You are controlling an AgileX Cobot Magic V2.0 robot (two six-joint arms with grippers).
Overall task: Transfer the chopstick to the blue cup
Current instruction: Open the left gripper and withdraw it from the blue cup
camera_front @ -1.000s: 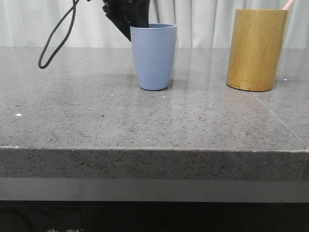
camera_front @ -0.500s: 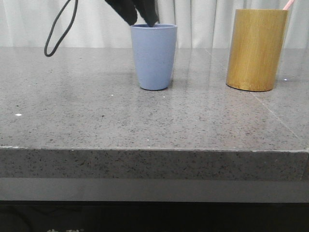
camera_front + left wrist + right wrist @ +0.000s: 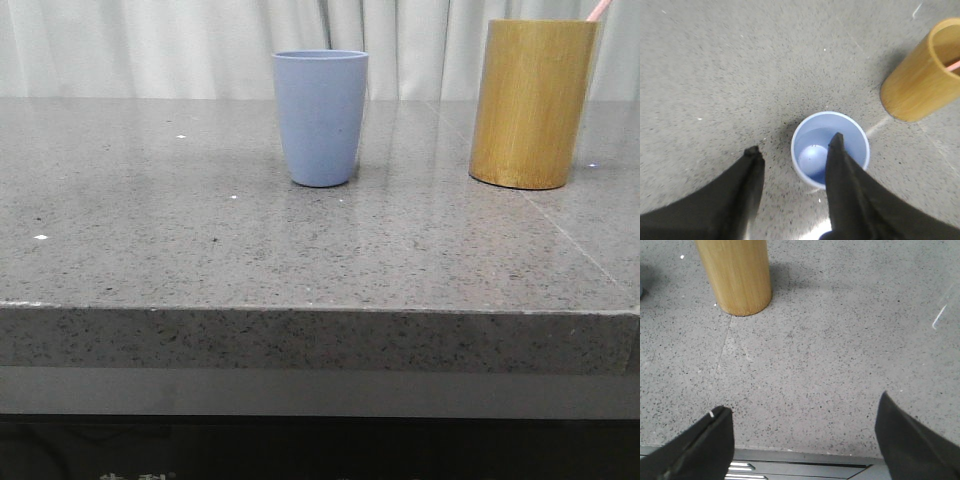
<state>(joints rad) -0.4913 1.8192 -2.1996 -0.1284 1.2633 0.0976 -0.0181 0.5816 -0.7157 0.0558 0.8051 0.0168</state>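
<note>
The blue cup (image 3: 320,117) stands upright at the back middle of the grey stone table; its inside shows empty in the left wrist view (image 3: 830,145). A pink chopstick tip (image 3: 597,10) sticks out of the tan bamboo holder (image 3: 530,102) at the back right; it also shows inside the holder's mouth in the left wrist view (image 3: 954,65). My left gripper (image 3: 795,145) is open and empty above the cup, out of the front view. My right gripper (image 3: 802,407) is open and empty over the table's front edge, near the holder (image 3: 735,275).
The grey speckled table (image 3: 200,230) carries only the cup and the holder. Its front edge (image 3: 320,310) runs across the front view. White curtains (image 3: 150,45) hang behind.
My left gripper, which was at the blue cup's rim with its cable loop in sight, has risen out of the front view. The cup and the holder have not moved.
</note>
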